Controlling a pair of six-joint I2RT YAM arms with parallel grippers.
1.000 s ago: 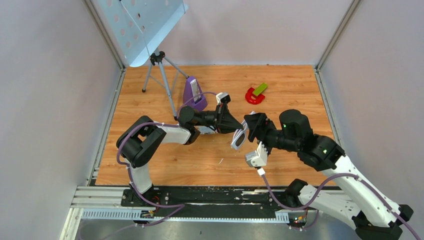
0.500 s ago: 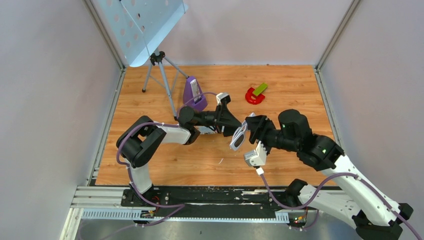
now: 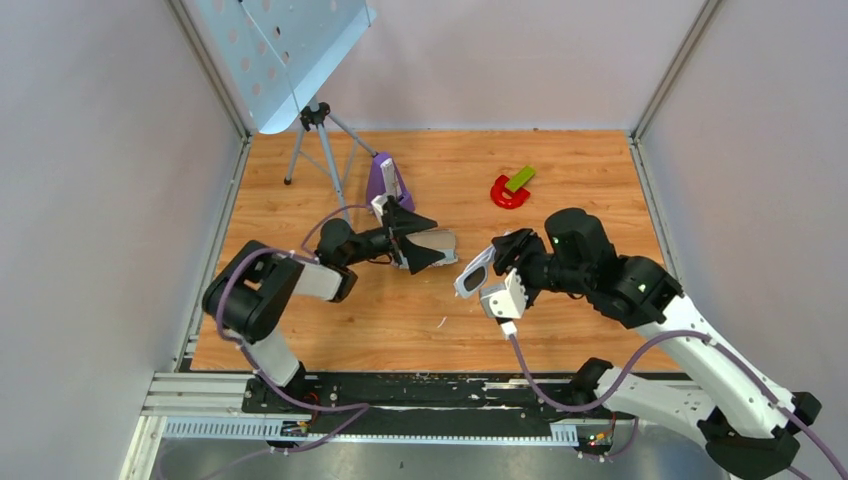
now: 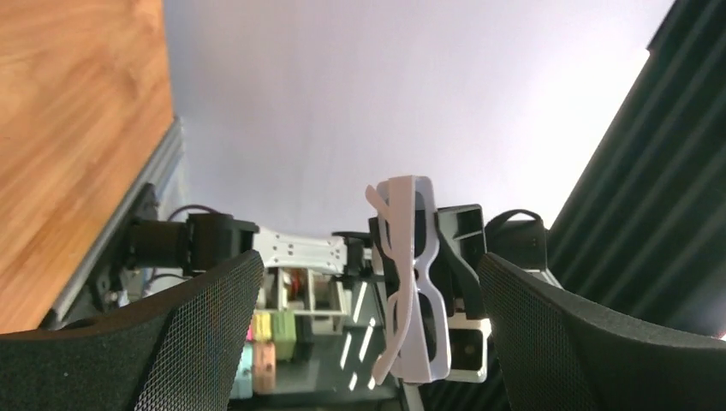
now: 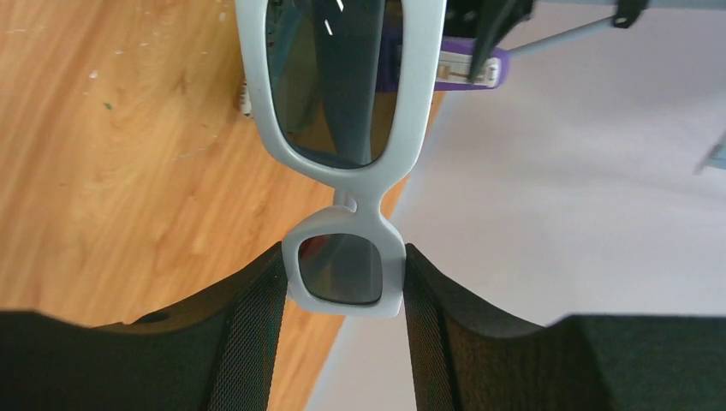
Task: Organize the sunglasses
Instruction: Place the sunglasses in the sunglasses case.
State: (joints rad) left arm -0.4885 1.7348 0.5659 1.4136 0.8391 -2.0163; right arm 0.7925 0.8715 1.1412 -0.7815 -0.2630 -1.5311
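The left gripper has pulled back to the left, so the sunglasses with the thin white plastic frame and dark lenses now hang in the air over the brown wooden surface, held only by the right gripper. Its jaws are pinched shut on one end of the frame, and farther off the left jaws are wide open and empty. The glasses look light, smooth and easy to snap, so a soft hold on the frame seems best, not on the lenses.
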